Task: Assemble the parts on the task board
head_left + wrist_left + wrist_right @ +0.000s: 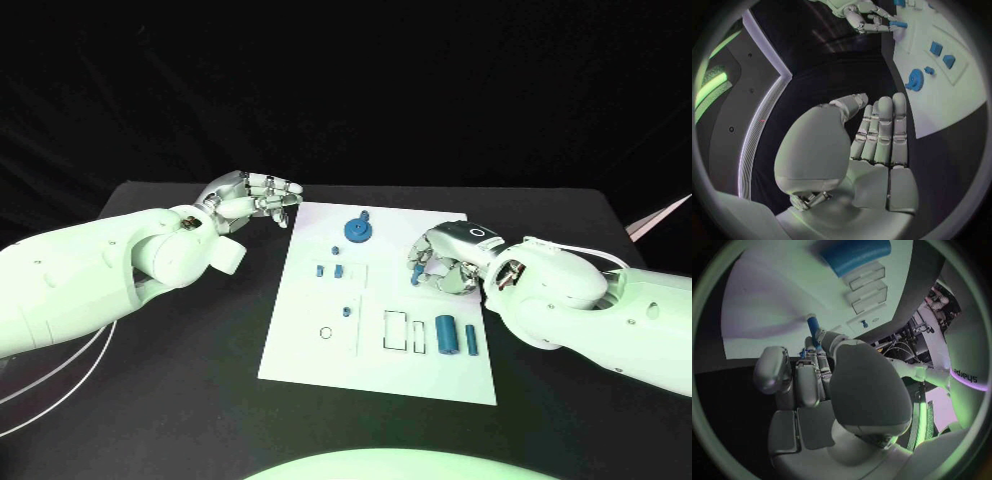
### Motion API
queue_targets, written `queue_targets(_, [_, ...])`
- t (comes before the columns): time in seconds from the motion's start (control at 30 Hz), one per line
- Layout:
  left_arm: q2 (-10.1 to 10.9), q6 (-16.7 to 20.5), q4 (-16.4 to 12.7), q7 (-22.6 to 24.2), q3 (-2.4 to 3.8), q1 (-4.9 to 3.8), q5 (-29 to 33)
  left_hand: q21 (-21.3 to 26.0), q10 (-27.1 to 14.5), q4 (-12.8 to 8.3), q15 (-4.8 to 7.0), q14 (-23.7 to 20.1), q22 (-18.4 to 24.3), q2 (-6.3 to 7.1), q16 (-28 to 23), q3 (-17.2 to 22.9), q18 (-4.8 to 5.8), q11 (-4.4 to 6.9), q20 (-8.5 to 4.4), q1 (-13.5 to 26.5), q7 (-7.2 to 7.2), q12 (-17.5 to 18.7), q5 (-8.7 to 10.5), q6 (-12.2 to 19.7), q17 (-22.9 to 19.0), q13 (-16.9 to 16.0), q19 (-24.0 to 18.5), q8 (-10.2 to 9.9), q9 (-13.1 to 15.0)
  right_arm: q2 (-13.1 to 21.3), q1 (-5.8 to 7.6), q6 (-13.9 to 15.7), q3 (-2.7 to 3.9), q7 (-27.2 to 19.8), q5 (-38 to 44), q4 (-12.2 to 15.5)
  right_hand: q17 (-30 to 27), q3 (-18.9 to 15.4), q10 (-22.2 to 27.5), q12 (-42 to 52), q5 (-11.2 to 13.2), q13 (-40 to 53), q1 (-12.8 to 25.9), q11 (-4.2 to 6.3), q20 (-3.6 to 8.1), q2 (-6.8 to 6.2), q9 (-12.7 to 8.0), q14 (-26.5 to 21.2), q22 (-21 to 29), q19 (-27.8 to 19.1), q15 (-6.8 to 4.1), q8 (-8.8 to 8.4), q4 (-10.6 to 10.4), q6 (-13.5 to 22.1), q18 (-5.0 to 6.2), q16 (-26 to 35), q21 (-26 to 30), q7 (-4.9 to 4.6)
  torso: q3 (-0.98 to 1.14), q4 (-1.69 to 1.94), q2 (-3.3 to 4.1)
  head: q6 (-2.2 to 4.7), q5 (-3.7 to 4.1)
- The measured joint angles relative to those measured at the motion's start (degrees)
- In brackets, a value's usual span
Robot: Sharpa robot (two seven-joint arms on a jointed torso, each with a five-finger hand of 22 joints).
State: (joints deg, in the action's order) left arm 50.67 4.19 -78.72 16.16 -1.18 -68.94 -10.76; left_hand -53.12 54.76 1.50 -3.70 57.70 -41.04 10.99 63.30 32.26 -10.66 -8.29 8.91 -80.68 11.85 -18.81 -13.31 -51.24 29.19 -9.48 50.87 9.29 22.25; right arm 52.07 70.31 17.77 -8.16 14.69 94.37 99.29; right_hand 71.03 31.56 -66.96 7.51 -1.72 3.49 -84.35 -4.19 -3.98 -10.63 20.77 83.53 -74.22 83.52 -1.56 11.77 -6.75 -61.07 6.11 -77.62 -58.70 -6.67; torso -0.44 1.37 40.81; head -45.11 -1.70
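My right hand pinches a slim blue peg above the flat white task board; my left hand hovers empty, fingers straight, off its far-left corner. A loose pinch could let the peg tilt and jam.

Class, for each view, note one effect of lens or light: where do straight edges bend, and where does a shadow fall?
Head view: the white rectangular task board keeps straight edges. Left wrist view: the fisheye bows the board's edge beyond the left hand. Right wrist view: a soft shadow crosses the board near the right hand.
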Motion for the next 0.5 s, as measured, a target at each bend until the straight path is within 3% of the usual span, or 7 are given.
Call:
queue_targets(0.23, [-0.16, 0.04, 0.28, 0.03, 0.0, 0.0, 0.0, 0.0, 0.0, 0.0, 0.0, 0.0, 0.0, 0.0, 0.0, 0.0, 0.0, 0.0, 0.0, 0.0, 0.0, 0.0, 0.0, 0.0, 0.0, 0.0, 0.0, 0.0, 0.0, 0.98, 1.84, 0.37, 0.26, 0.11, -1.65, 3.11, 0.0, 0.47, 0.0, -0.55, 0.0, -0.08, 0.0, 0.0, 0.0, 0.0, 0.03, 0.0, 0.0, 0.0, 0.0, 0.0, 0.47, 0.18, 0.01, -0.01, 0.0, -0.14, 0.0, -0.03, -0.02, 0.23, -0.02])
queue_targets(0.5, [-0.6, 0.0, 0.41, 0.07, 0.0, 0.0, 0.04, 0.0, 0.0, 0.0, 0.0, 0.0, 0.0, 0.0, 0.0, 0.0, 0.0, 0.0, 0.0, 0.0, 0.0, 0.0, 0.0, 0.0, 0.0, 0.0, 0.0, 0.0, 0.0, -2.02, 2.09, 2.2, 0.32, -1.19, -2.78, 5.55, 0.0, 1.17, -0.5, -0.55, 0.0, -0.05, 1.21, -0.09, 0.0, -0.33, 0.12, 0.0, 0.0, 0.0, 0.0, 0.63, 1.17, 0.18, 0.0, -0.09, -0.03, -0.14, 0.0, -0.02, -0.02, 0.46, -0.3])
